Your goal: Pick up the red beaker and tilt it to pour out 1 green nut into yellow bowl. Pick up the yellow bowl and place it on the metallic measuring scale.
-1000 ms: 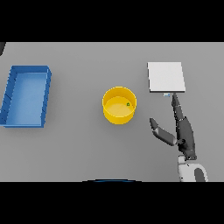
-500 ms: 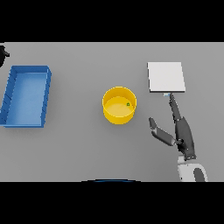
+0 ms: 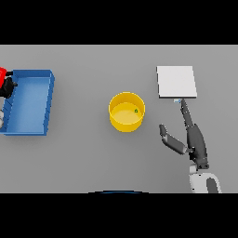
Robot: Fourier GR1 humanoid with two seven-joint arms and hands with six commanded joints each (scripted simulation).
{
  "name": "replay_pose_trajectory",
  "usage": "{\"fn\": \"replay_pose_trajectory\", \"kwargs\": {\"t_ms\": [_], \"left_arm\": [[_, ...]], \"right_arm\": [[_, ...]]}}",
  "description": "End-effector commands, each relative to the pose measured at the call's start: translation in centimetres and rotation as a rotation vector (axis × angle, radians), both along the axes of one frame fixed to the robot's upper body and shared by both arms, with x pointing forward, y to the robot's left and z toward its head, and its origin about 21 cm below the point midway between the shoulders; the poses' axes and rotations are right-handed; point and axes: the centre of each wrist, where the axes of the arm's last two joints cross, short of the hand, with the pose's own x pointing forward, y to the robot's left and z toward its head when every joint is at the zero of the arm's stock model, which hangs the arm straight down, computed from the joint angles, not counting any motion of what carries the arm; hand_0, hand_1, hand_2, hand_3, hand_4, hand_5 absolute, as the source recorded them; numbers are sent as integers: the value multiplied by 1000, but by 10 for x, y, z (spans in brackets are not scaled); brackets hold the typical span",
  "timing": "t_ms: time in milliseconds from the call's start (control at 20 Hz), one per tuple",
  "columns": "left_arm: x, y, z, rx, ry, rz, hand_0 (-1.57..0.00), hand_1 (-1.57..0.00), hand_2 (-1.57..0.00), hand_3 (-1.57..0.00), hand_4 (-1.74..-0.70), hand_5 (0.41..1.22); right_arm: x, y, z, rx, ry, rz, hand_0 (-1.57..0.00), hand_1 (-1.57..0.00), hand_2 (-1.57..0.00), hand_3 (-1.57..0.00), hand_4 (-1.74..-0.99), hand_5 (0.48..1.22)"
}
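Table (image 3: 83, 158): plain grey surface filling the whole view, no walls or room visible past it.

Blue tray (image 3: 30, 103): biggest thing on the table, far left, rectangular with raised walls, its inside looks bare. Well apart from everything else except the stuff at the left edge.

Measuring scale (image 3: 176, 82): flat pale square plate, upper right, lying flat. Nothing on it.

Right hand (image 3: 194, 139): comes up from the lower right, fingers stretched out straight toward the scale's near edge, thumb splayed off to the left. Holding nothing. Fingertip is just beside the scale edge, can't tell if it actually touches.

Yellow bowl (image 3: 126, 111): sits upright in the middle of the table, between tray and scale, near the right hand's thumb but not touching. Nothing blocks the way from it to the scale.

Left hand (image 3: 6, 87): only a dark bit shows at the far left edge, cut off by the frame, can't tell what its fingers are doing.

Red beaker (image 3: 2, 73): just a red sliver at the left edge, right above that dark bit, mostly out of frame.

Green nut (image 3: 135, 110): 1 tiny green speck inside the bowl, near its right wall.
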Motion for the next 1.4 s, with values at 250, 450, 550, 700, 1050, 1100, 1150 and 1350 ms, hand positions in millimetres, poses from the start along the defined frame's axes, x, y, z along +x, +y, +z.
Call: {"fn": "replay_pose_trajectory", "kwargs": {"t_ms": [250,450,550,700,1050,1100,1150,1350], "left_arm": [[-10,2,-2,20,140,-109,-1457,-1180,-1187,-1129,-1229,803],[-14,2,7,-4,245,-182,-596,-483,-490,-462,-916,723],[-16,4,9,-16,266,-212,-381,-309,-313,-295,-851,698],[-17,5,8,-23,257,-217,-195,-158,-160,-151,-802,679],[-10,3,13,-51,155,-241,-40,-32,-33,-31,-781,674],[-8,5,15,-54,145,-230,-32,-26,-26,-24,-780,679],[-11,3,12,-52,148,-233,-25,-20,-21,-19,-776,685],[-11,0,9,-68,159,-246,-10,-8,-8,-7,-790,707]], "right_arm": [[-4,2,-2,15,-4,8,1,1,1,1,-1188,663],[-9,1,0,3,-16,6,1,1,1,1,-1182,667],[-11,1,1,12,-14,12,1,1,1,1,-1187,667],[-10,6,1,4,10,7,1,1,1,1,-1188,668],[-2,10,9,-83,9,53,1,1,1,1,-1175,677],[2,10,14,-96,-9,92,1,1,1,1,-1162,694],[6,8,16,-142,-19,131,1,1,1,1,-1180,708],[28,12,31,-322,-8,260,1,1,1,1,-1255,700]]}}
